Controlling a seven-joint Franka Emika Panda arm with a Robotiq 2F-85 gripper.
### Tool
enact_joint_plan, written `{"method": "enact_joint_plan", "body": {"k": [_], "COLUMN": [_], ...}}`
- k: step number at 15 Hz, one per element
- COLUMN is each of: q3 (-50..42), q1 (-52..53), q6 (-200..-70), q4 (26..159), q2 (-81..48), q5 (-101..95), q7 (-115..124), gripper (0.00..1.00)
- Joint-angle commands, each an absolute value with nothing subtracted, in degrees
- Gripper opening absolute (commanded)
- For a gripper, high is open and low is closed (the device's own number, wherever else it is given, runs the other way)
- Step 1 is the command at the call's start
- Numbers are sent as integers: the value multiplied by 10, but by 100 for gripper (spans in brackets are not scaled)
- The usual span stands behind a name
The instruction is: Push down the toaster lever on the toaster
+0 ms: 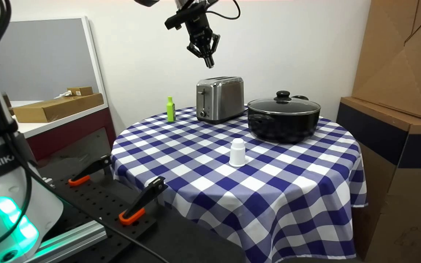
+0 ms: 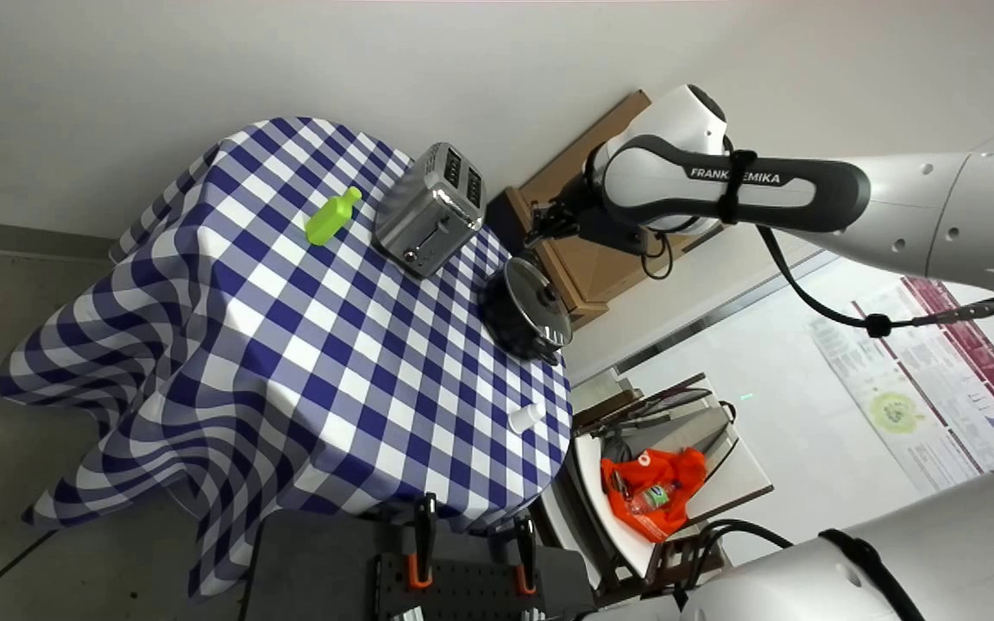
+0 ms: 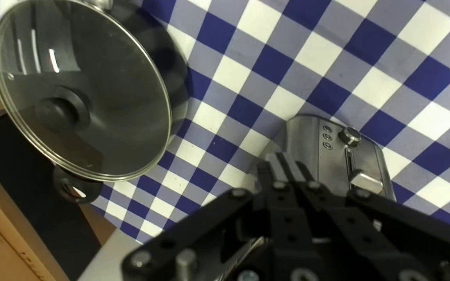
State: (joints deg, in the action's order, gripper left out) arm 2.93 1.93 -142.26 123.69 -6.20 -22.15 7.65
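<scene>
The silver toaster (image 1: 230, 98) stands upright on the checked tablecloth; it also shows in an exterior view (image 2: 411, 211) and in the wrist view (image 3: 307, 136). Its lever (image 3: 366, 182) sits high in the slot, at the end away from the round knob (image 3: 350, 136). The lever also shows small in an exterior view (image 1: 200, 92). My gripper (image 1: 209, 65) is above the toaster and apart from it. In the wrist view the gripper (image 3: 284, 159) has its fingertips together with nothing between them, to the left of the lever. The gripper's body hides the toaster's top there.
A black lidded pot (image 1: 283, 126) stands beside the toaster and fills the left of the wrist view (image 3: 92, 117). A green bottle (image 1: 170, 110) stands on the toaster's other side. A white shaker (image 1: 237, 153) stands nearer the table's edge. Cardboard boxes (image 1: 397, 62) stand beyond the pot.
</scene>
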Motion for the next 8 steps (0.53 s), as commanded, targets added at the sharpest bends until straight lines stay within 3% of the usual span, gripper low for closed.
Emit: {"method": "enact_joint_plan", "body": {"k": [1, 8], "q3": [18, 0], "q1": [39, 91], "q6": [-1484, -1542], "q4": [1187, 1165], "q2": [-128, -181], "q5": [-247, -256], "q7": [131, 146], "gripper": [0, 0]}}
